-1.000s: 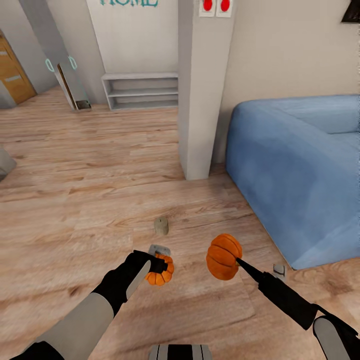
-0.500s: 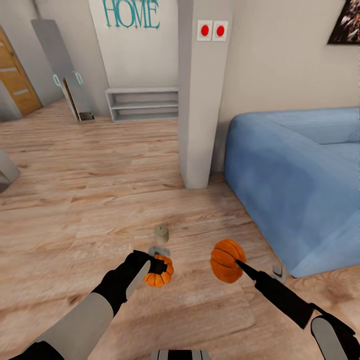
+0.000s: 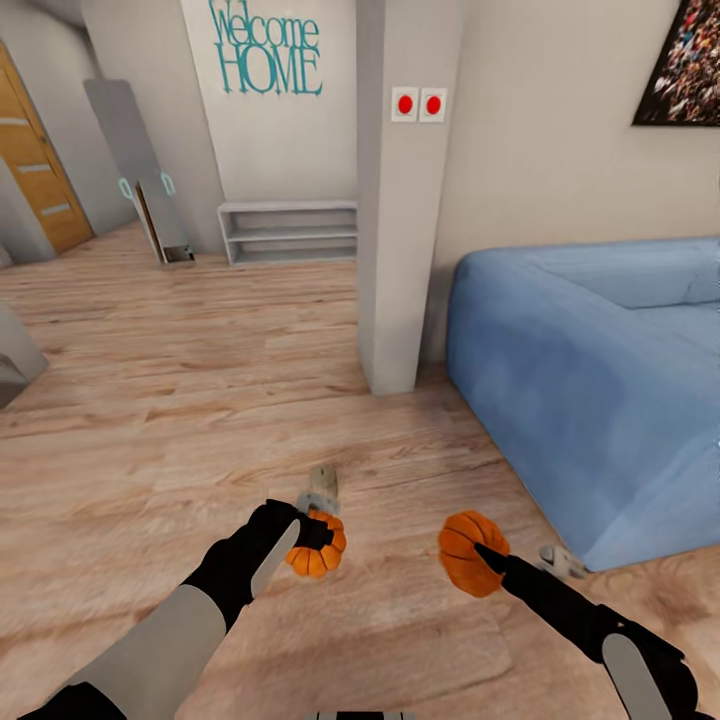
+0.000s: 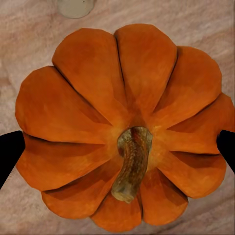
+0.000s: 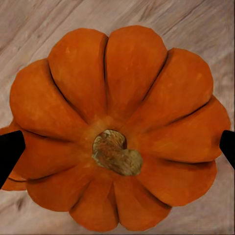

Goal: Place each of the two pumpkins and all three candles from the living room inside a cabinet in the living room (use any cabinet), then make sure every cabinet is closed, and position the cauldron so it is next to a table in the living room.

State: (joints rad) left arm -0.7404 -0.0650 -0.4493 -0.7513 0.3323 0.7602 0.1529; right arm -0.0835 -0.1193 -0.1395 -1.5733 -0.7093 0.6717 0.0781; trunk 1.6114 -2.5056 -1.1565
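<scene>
My left gripper (image 3: pixel 310 538) is shut on a small ribbed orange pumpkin (image 3: pixel 320 552), held just above the wooden floor. The left wrist view looks down on its stem, with a black fingertip at each side of that pumpkin (image 4: pixel 88 98). My right gripper (image 3: pixel 484 556) is shut on the second pumpkin (image 3: pixel 462 550), whose top fills the right wrist view (image 5: pixel 117 98) between two black fingertips. A grey-beige candle (image 3: pixel 323 480) stands on the floor just beyond the left gripper, and its base also shows in the left wrist view (image 4: pixel 75 6). The cabinet and the cauldron are out of view.
A blue sofa (image 3: pixel 590 380) takes up the right side. A white pillar (image 3: pixel 400 250) stands ahead. A white open shelf bench (image 3: pixel 290 232) lines the far wall, and a wooden door (image 3: pixel 35 170) is at far left.
The whole picture has shifted down, so the camera has tilted up or risen. The right gripper and its pumpkin sit lower and further right. Both grippers keep their hold.
</scene>
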